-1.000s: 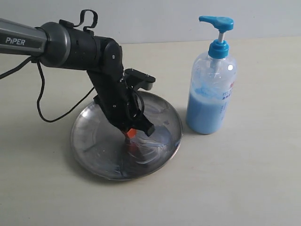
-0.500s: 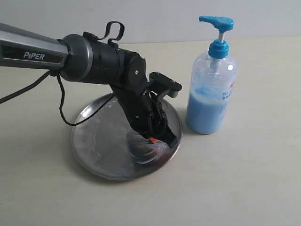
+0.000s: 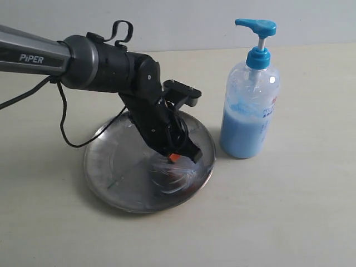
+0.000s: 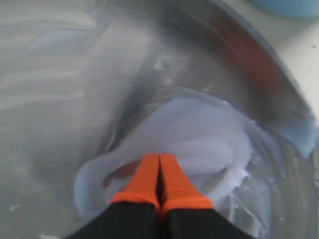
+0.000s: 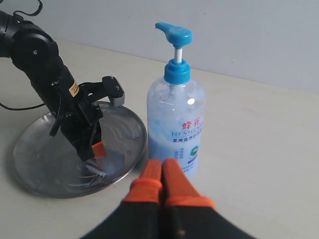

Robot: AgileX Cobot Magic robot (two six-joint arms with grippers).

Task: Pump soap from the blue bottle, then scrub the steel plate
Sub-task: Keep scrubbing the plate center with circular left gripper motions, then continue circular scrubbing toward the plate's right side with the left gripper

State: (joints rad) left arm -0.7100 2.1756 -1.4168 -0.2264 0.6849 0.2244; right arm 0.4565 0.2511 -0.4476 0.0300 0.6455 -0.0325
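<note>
Two grippers show, each with its orange-tipped jaws pressed together and no gap between them. The left gripper (image 4: 159, 175) points down into the steel plate (image 3: 103, 167), its tips buried in a pale bluish-white mass (image 4: 199, 144) that lies on the plate's right half as the exterior view sees it. Whether the tips pinch a fold of that mass or only press into it cannot be told: the wrist view is soft and the exterior view shows it only as a blurred, streaky patch. What the mass is made of is also unclear. The right gripper (image 5: 162, 174) holds nothing and hangs above the table (image 3: 289, 217) near the blue bottle (image 3: 250, 105); only its tips and a little of the black fingers behind them are in view, and the exterior view does not take in that arm at all.

The blue bottle stands upright on the table just beside the plate's rim, to the plate's right in the exterior view; whether bottle and rim touch cannot be made out. Light blue soap (image 3: 242, 136) fills roughly its lower half, with smears clinging to the clear wall above. Its pump head (image 3: 257, 25) is raised. The printed label (image 5: 191, 137) is partly turned away and too small to read in full. The left wrist view cuts the plate off on every side but one stretch of rim, and only a sliver of the bottle's base shows there. A black cable (image 3: 67, 133) loops from the left arm, whose rear part runs out of the frame
</note>
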